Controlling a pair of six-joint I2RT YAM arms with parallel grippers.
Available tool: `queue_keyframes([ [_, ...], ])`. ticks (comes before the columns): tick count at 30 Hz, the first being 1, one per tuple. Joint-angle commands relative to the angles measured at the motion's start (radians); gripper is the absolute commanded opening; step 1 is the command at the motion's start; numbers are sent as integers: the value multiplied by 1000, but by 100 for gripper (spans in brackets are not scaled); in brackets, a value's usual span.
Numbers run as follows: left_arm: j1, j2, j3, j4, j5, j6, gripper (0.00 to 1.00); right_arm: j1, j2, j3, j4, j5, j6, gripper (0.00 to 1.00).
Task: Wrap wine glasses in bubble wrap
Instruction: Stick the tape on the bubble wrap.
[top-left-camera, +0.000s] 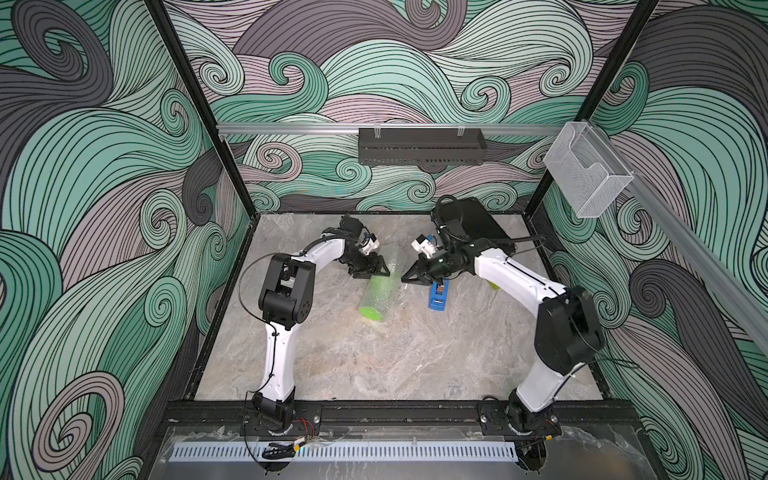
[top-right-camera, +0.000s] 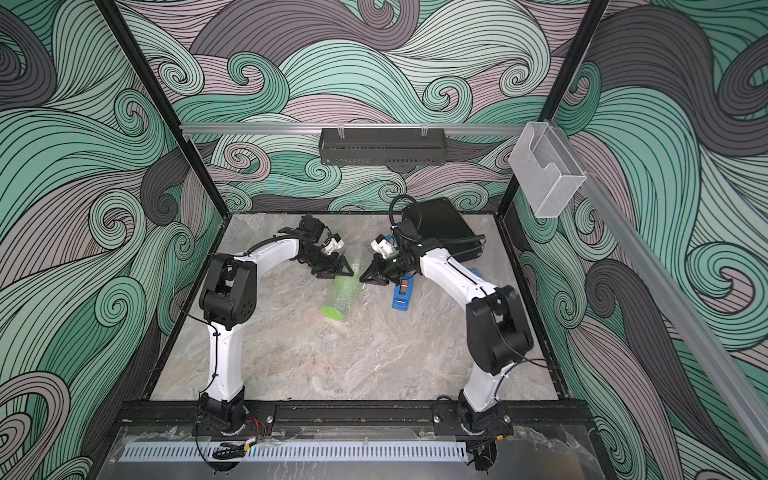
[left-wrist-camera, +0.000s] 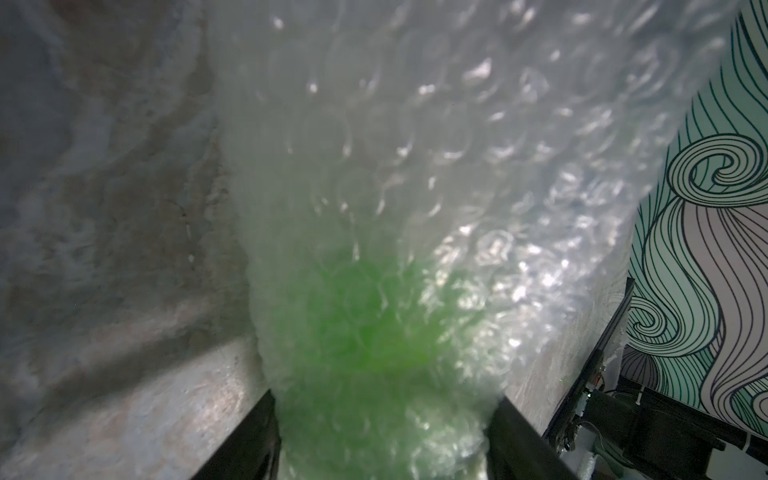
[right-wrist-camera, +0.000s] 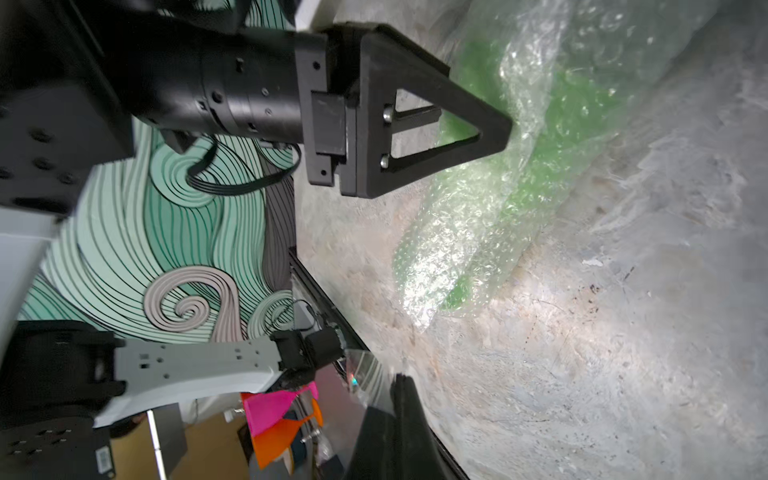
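Observation:
A lime-green wine glass (top-left-camera: 370, 312) lies on its side on the marble table, rolled inside clear bubble wrap (top-left-camera: 381, 291); both top views show its round green end (top-right-camera: 332, 312) facing the front. My left gripper (top-left-camera: 384, 270) clamps the roll's far end. In the left wrist view its two black fingers press the wrap (left-wrist-camera: 415, 145) on both sides of the green glass (left-wrist-camera: 365, 324). My right gripper (top-left-camera: 405, 280) is shut and hovers just right of the roll. A clear shiny strip shows at its tip (right-wrist-camera: 401, 378); I cannot tell whether it is held.
A blue tape dispenser (top-left-camera: 438, 297) stands on the table under the right wrist. A black box (top-left-camera: 473, 226) sits at the back right corner. Black frame rails edge the table, and a black tray (top-left-camera: 422, 145) hangs on the back wall.

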Motion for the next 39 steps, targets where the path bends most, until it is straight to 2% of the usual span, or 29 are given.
queue_keyframes([
  [1, -33, 63, -56, -121, -139, 22, 68, 12, 76, 85, -165, -22, -156, 0],
  [11, -34, 59, -54, -122, -138, 25, 69, 31, 271, 297, -316, 1, -270, 0],
  [39, -33, 54, -51, -122, -102, 24, 68, 40, 597, 658, -504, 73, -344, 0],
])
